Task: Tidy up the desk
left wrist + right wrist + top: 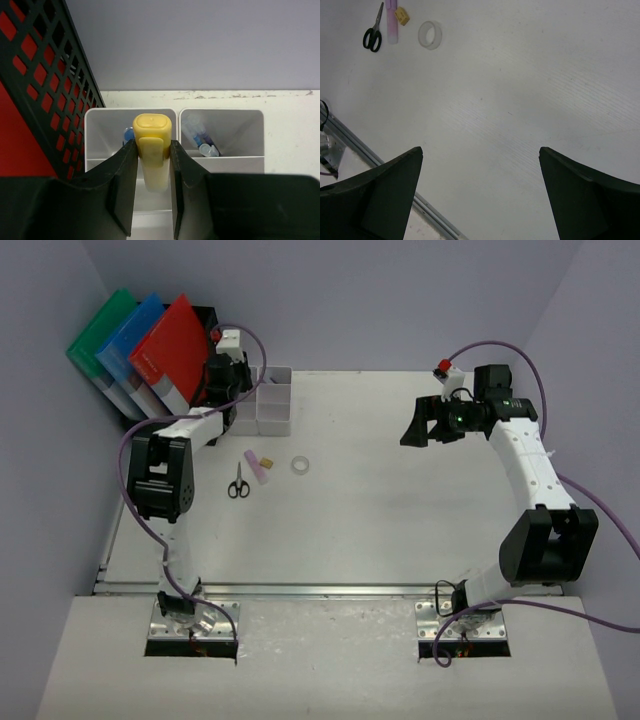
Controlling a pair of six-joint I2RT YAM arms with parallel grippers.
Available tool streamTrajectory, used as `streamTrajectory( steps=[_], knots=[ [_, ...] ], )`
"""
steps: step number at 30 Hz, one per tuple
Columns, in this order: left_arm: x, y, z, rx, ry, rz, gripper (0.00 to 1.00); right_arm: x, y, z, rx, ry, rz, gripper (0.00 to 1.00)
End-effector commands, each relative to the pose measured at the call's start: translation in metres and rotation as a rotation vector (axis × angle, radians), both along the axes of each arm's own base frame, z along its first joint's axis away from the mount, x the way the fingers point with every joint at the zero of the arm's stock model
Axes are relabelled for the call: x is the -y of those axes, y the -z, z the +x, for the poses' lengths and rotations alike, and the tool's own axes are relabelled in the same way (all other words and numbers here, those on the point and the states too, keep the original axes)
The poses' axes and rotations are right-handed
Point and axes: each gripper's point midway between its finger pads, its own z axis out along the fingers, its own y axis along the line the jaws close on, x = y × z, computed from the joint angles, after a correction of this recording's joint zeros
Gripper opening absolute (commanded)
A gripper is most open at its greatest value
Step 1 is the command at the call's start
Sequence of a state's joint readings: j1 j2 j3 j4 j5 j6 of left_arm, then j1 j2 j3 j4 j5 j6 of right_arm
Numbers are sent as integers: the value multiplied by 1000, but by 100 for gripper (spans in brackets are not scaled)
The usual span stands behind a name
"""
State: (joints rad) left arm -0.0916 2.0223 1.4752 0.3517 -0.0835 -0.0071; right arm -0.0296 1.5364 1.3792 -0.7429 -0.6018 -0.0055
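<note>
The white desk [380, 520] has a silver rail [330, 590] along its near edge. My left gripper [235, 380] is shut on a yellow highlighter [152, 131] and holds it upright over the left compartment of the small white tray [235, 165]; its jaws [153, 150] press both sides of the cap. My right gripper [415, 430] is open and empty above the desk's right half, its jaws [481, 150] wide apart. Scissors [238, 481], a pink marker [258, 468], a small yellow piece [266, 462] and a tape ring [300, 465] lie on the desk.
A black mesh file rack [50, 85] with green, blue and red folders [150, 350] stands left of the tray [272, 400]. Pens [202, 140] sit in the tray's right compartment and a blue one [128, 134] in its left. The right wrist view shows scissors [373, 31] and the tape ring [430, 34].
</note>
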Motion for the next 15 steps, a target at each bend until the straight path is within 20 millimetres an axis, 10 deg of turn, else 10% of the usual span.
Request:
streamTrajectory(
  steps=[1,7,15],
  knots=[
    [-15,-16,10,51,-39,-5,1,2,-14,6,63,-5,-12,99],
    [-29,-23,5,42,-114,-41,53,2,-15,6,62,-3,-10,99],
    [-15,-38,-62,-87,-67,-133,54,3,-11,2,58,2,-14,99]
  ],
)
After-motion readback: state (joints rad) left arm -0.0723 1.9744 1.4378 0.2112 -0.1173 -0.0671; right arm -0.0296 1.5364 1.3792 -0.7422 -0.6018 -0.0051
